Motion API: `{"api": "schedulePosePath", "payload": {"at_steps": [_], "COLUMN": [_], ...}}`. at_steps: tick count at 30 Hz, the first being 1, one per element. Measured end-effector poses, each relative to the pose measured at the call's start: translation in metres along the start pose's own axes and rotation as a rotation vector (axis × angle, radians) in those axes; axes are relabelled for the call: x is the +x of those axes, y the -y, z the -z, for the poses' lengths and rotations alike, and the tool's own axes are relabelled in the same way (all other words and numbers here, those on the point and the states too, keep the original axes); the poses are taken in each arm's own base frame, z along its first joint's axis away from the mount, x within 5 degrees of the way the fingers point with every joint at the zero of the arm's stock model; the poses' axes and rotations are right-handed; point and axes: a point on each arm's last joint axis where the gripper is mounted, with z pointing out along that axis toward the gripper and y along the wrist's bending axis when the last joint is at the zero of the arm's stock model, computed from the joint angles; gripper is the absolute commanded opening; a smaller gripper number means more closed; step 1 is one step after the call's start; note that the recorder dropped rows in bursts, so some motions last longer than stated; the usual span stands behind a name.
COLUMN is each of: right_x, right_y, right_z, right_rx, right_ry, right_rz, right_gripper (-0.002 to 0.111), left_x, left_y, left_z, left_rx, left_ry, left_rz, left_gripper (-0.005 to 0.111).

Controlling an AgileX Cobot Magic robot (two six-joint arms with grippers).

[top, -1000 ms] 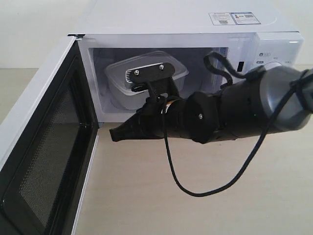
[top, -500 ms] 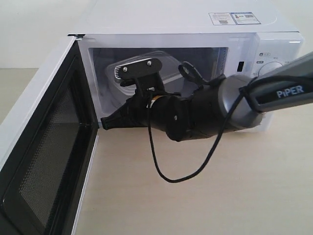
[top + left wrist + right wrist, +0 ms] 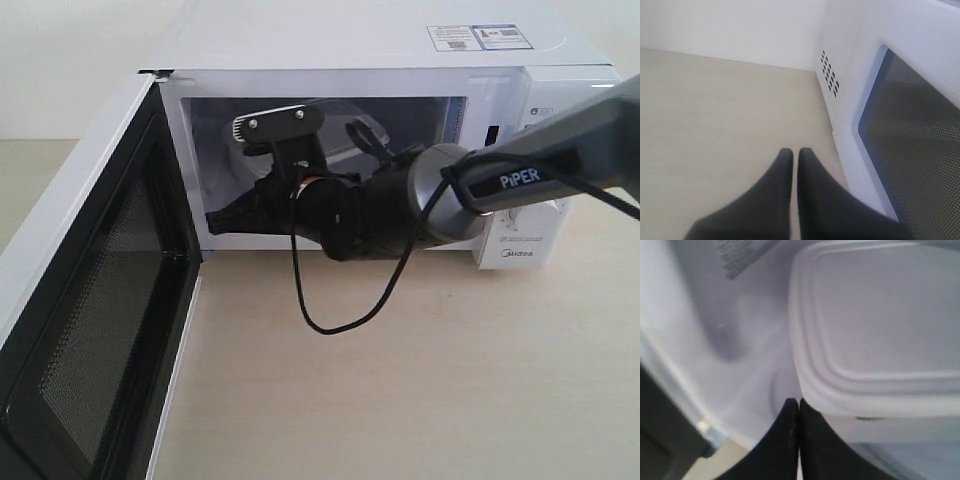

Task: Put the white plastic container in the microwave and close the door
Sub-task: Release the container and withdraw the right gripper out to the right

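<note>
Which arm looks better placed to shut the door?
Left, probably. Its jaws sit just outside the open door, ready to push. The right arm reaches into the microwave mouth by the container, blocking the door's swing.

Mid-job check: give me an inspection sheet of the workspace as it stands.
Surface: pale wooden tabletop.
Job's things: translucent white rectangular plastic container inside the white boxy microwave; its white side-hinged door wide open.
Clutter: nothing seen.
Grippers: right gripper shut, empty, at the cavity mouth beside the container; left gripper shut, empty, outside the door.
Cables: black cable hangs looped from the right arm above the tabletop.
Surroundings: plain white wall.
</note>
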Motion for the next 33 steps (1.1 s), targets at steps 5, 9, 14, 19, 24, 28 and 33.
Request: {"api": "schedulePosePath", "payload": {"at_steps": [5,9,14,19,24,28,33], "right_x": [0.002,0.009,0.007,-0.011,-0.002,0.019,0.039], "right_y": [0.014,-0.002,-0.05,-0.074,-0.058,-0.034,-0.001], "right_z": [-0.002,0.001,0.017,0.045,0.068,0.098,0.147], "right_rx": [0.02,-0.033,-0.148,-0.2,-0.136,-0.029,0.099], "right_ry": [-0.04,-0.104,-0.102,-0.043,-0.042,-0.049,-0.016], "right_rz": [-0.029,0.008,0.179,0.207,0.191,0.161,0.122], "right_gripper": [0.0,0.0,0.0,0.0,0.0,0.0,0.0], "left_x": [0.0,0.0,0.0,0.0,0.0,0.0,0.0], "left_y": [0.0,0.0,0.0,0.0,0.0,0.0,0.0], "left_z": [0.0,0.0,0.0,0.0,0.0,0.0,0.0], "left_rx": [0.0,0.0,0.0,0.0,0.0,0.0,0.0], "left_ry": [0.0,0.0,0.0,0.0,0.0,0.0,0.0], "left_rz": [0.0,0.0,0.0,0.0,0.0,0.0,0.0], "left_gripper": [0.004,0.004,0.004,0.004,0.004,0.004,0.004]}}
